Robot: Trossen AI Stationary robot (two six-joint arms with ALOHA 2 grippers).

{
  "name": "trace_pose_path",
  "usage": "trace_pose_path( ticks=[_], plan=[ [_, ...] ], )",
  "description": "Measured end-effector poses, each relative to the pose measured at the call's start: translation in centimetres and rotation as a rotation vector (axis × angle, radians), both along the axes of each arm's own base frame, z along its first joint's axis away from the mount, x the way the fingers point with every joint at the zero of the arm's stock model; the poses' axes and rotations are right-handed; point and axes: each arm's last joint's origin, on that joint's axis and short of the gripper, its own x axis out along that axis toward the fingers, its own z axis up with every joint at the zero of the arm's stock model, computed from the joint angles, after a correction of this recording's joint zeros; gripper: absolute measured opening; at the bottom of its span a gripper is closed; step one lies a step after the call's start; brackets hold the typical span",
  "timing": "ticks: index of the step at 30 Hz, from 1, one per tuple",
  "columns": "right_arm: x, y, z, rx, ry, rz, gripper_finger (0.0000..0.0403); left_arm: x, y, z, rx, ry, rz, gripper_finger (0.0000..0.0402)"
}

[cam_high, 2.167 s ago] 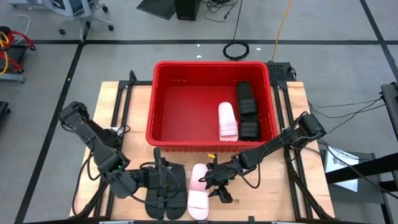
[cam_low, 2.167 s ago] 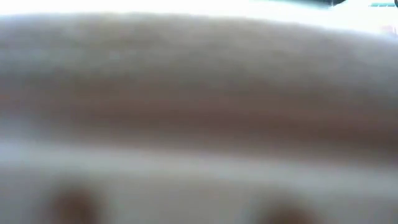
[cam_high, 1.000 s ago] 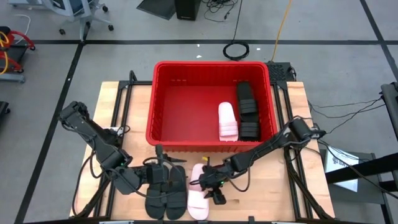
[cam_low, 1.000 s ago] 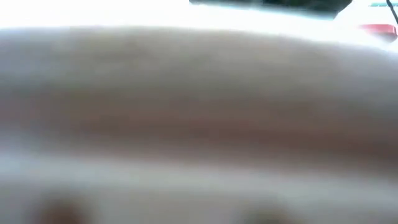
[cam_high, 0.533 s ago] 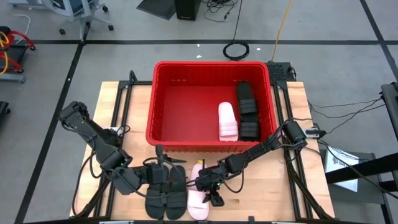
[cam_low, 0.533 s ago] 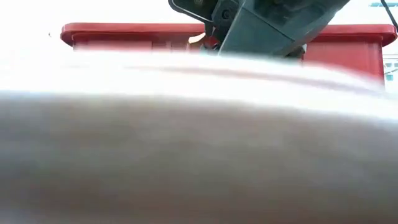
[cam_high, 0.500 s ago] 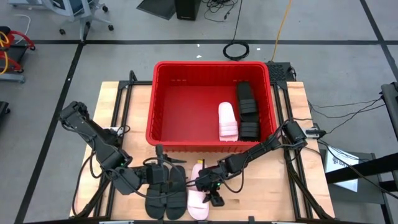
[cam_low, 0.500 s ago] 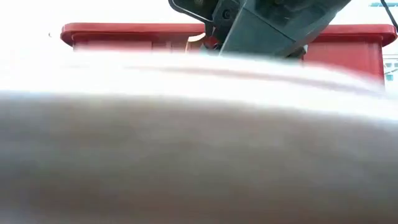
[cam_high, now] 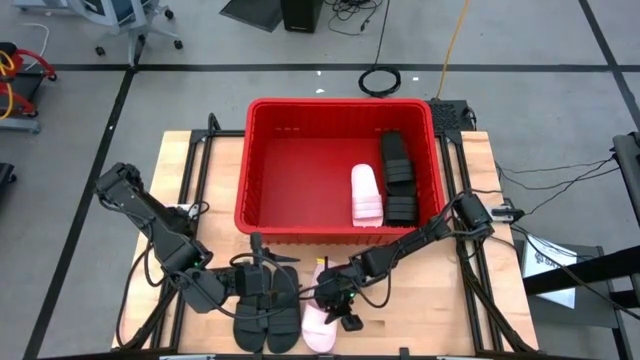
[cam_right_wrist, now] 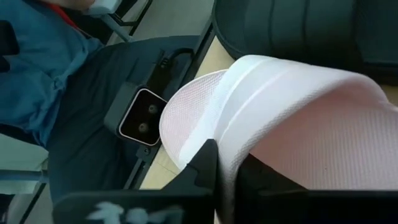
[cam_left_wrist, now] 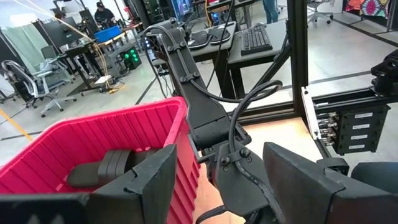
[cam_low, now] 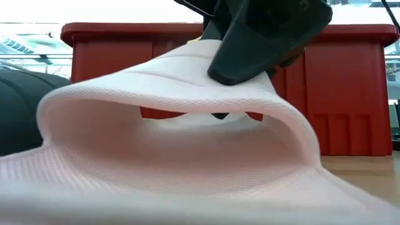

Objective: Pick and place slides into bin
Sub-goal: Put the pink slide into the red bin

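Note:
A pale pink slide [cam_high: 320,318] lies sole-down near the table's front edge, beside two black slides [cam_high: 266,312] on its left. My right gripper [cam_high: 335,300] is shut on the pale slide's strap. My left gripper [cam_high: 262,282] hovers open high above the black pair, touching nothing. Behind them stands the red bin [cam_high: 340,103], holding another pale slide [cam_high: 366,195] and black slides [cam_high: 398,178] along its right wall. My right gripper pinches the pale slide's wide ribbed strap [cam_right_wrist: 249,124] at its edge, one finger [cam_low: 250,56] on top of the arch and one [cam_low: 219,115] underneath it. The fingers slant down from the table's right and far side. The sole rests on the table.
The bin's near wall [cam_low: 350,94] rises right behind the held slide. A black slide [cam_low: 19,106] sits close on the left. Bare wood [cam_high: 430,320] lies to the right of the pale slide. The right arm [cam_left_wrist: 199,112] stretches in front of my left gripper.
My right gripper has sunk a little onto the pale slide and shut on its strap. In the low view the pale slide no longer fills the whole picture, and its strap now shows as an arch.

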Motion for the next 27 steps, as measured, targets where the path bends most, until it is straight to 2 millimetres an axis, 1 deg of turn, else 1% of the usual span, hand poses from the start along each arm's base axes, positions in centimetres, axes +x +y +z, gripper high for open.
trace_pose_path(
  ticks=[3, 7, 15, 27],
  plan=[
    [-0.01, -0.13, -0.07, -0.009, -0.003, 0.005, 0.0013, 0.0, 0.0, 0.0, 0.0, 0.0, 0.0, 0.0241],
    [-0.06, -0.2, -0.2, -0.019, -0.012, 0.015, 0.0005, 0.0, 0.0, 0.0, 0.0, 0.0, 0.0, 0.0241],
    [-0.15, -0.26, -0.05, -0.021, -0.009, 0.016, 0.0006, 0.0, 0.0, 0.0, 0.0, 0.0, 0.0, 0.0241],
    [-0.01, -0.9, 0.17, 0.013, 0.002, 0.039, 0.0005, 0.0, 0.0, 0.0, 0.007, 0.001, -0.001, 0.0241]
  ],
)
